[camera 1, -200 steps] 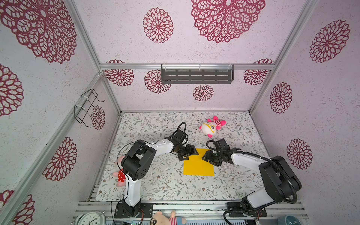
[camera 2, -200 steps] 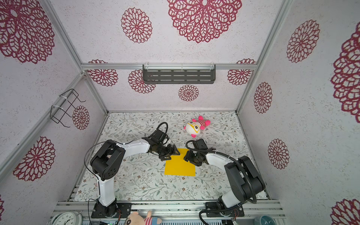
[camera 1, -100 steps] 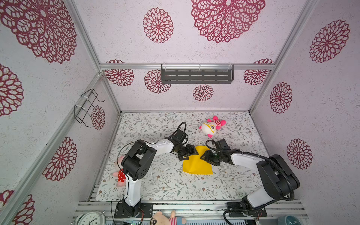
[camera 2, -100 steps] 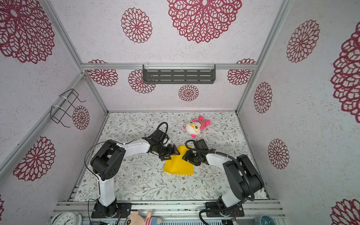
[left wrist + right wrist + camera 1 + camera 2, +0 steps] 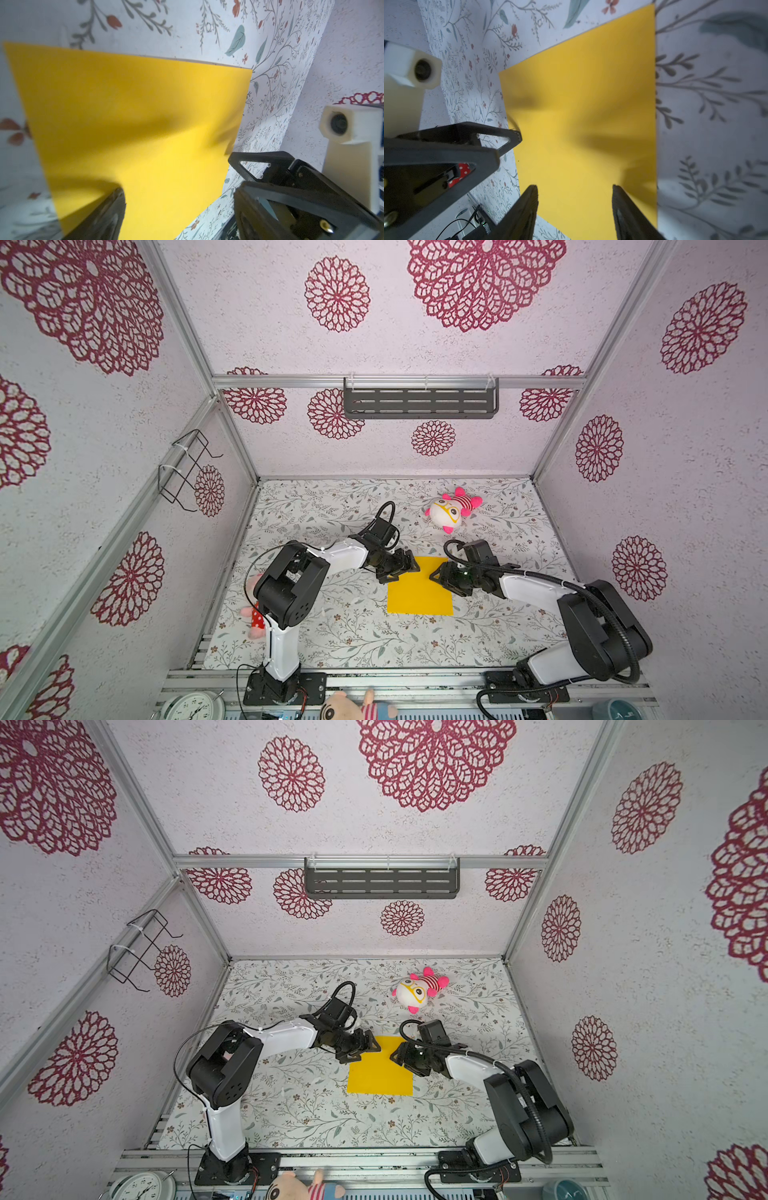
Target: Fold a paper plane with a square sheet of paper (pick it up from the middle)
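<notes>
Room: pale walls with red rosette decals, floral tabletop (image 5: 332, 635) is the work surface, both arms mounted on the front rail
nearest: clock (image 5: 191, 707) and pig-like plush (image 5: 357, 709) on the front rail, off the mat so out of the arms' way
near left: red-dotted doll (image 5: 255, 614) beside the left arm's base, partly hidden by it
paper: square sheet of paper (image 5: 419, 591) lies flat mid-table in both top views, between the two arms so either can reach it; no crease visible (no plane shape yet)
left gripper (image 5: 399, 570): low at the sheet's far left corner, jaws spread wide, nothing between them; one finger (image 5: 104, 214) hangs over the paper in the left wrist view
right gripper (image 5: 440, 580): low at the sheet's right edge near the far corner, fingers (image 5: 527, 209) apart with flat paper showing between them, not pinching
why: my read, they come in from opposite sides so the sheet can be pinned and lifted together; thin paper lying flat gives no lip to grab
stage: judged early, first fold not made
risk: paper may slide or buckle if one side closes alone
further back: pink-and-white plush toy (image 5: 451, 510) beyond the grippers, apart from the sheet, likely a distractor
far: wire basket (image 5: 187, 468) on the left wall, dark shelf (image 5: 419, 404) on the back wall, neither touched
</notes>
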